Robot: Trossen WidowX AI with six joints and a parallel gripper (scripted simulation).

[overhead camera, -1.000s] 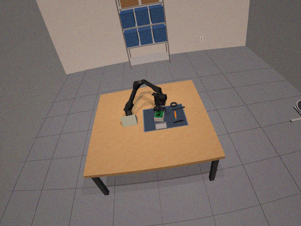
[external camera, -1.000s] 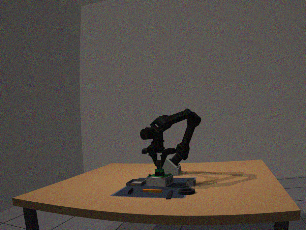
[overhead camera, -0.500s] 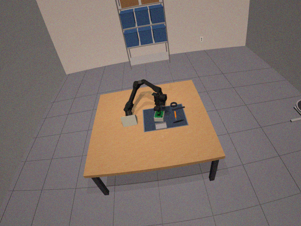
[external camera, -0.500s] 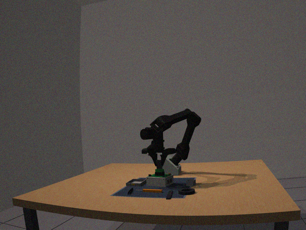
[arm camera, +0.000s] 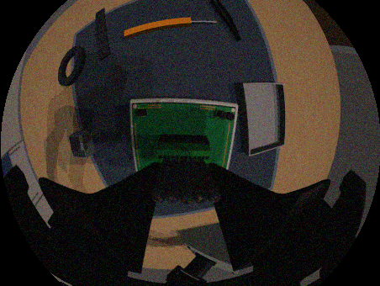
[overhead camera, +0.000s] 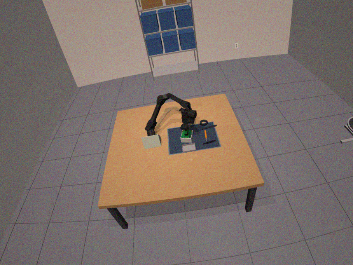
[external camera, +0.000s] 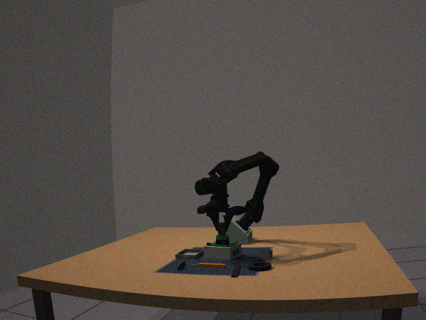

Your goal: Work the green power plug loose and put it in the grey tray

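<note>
1. Wooden table (overhead camera: 171,171) (external camera: 309,275) (arm camera: 294,42), spread below the fingers.
2. Black arm (overhead camera: 155,114) (external camera: 263,182) (arm camera: 199,267), arching over to bring the fingers down nearly upright.
3. Blue mat (overhead camera: 175,142) (external camera: 172,268) (arm camera: 168,71), under the board and the fingers.
4. Gripper (overhead camera: 186,133) (external camera: 221,233) (arm camera: 183,169), pinching the plug. Keep that grip firm and the tips square; probably no regrasp needed.
5. Green board (overhead camera: 184,137) (external camera: 212,244) (arm camera: 147,126), directly below the fingertips on its pale box. Watch for tilting or sliding here: most likely a sign of pulling too hard.
6. Grey tray (overhead camera: 188,150) (external camera: 189,256) (arm camera: 261,118), right of the fingers in the wrist view, beside the board. Best saved until fully free, then approached from above.
7. Green plug (external camera: 222,237) (arm camera: 185,146), between the fingertips, apparently seated in the socket. Rock gently side to side in small, even strokes, adding light lift only as looseness shows. Avoid a straight yank, likely to slip the pinch or hoist the board.
</note>
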